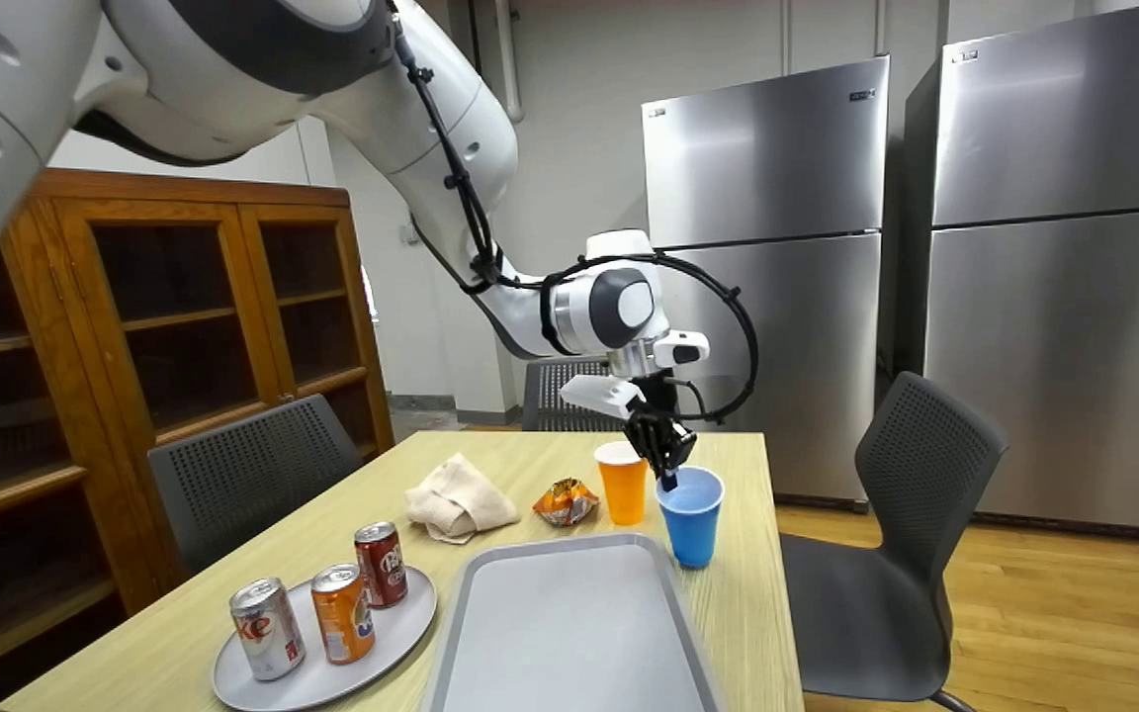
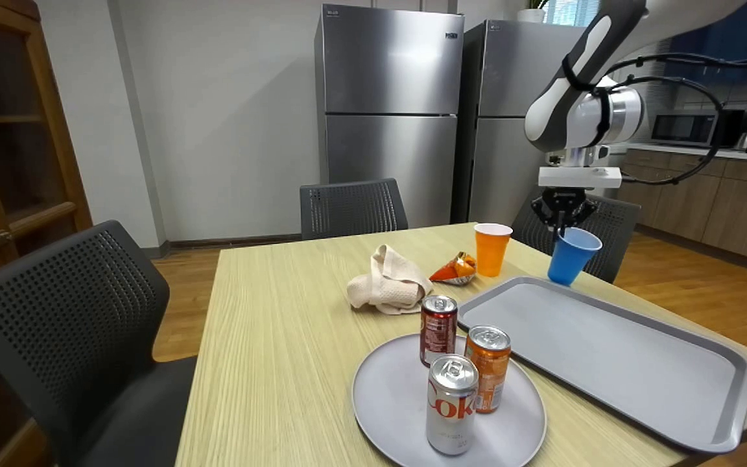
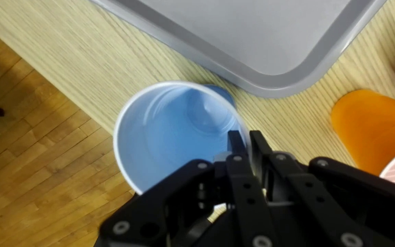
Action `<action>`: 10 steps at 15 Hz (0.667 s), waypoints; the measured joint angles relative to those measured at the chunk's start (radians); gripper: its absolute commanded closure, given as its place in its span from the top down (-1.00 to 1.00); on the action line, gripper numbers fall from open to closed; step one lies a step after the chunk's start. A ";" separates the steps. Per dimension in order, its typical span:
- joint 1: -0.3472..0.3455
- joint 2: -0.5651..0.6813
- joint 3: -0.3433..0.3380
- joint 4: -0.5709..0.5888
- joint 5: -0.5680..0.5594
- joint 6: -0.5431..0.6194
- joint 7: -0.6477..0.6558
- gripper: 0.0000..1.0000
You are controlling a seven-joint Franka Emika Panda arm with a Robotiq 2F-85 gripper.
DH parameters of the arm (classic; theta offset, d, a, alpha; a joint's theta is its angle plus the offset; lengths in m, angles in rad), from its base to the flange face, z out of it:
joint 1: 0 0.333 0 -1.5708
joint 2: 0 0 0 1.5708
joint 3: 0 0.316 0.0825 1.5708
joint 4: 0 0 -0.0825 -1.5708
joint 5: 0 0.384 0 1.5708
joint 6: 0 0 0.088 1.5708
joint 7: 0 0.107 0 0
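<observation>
We observe the arm (image 1: 441, 168) arched over the table (image 1: 500, 460), wrist (image 1: 619, 307) bent, claw (image 3: 247, 137) pointing down. We find its fingers (image 3: 239, 171) pinching the blue cup (image 2: 568, 263) at its rim, one inside, one outside. The cup leans in an exterior view, just beside a corner of the tray (image 2: 607, 344) and near the orange cup (image 2: 490, 253).

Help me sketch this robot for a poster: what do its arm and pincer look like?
The arm is white and rounded, with dark grey panels and a silvery ring near its end. Black cables are strapped along it and loop out at that end. The pincer is black and angular, with slim, straight fingers and round silvery screws.
</observation>
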 measured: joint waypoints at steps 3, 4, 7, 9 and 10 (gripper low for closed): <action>-0.005 0.016 0.000 0.033 0.001 -0.015 -0.001 0.34; -0.005 0.018 0.000 0.041 0.001 -0.019 -0.002 0.47; -0.005 0.019 0.003 0.054 0.001 -0.022 -0.010 0.94; -0.004 0.019 0.008 0.061 0.001 -0.022 -0.020 1.00; -0.004 0.018 0.011 0.064 0.001 -0.021 -0.026 1.00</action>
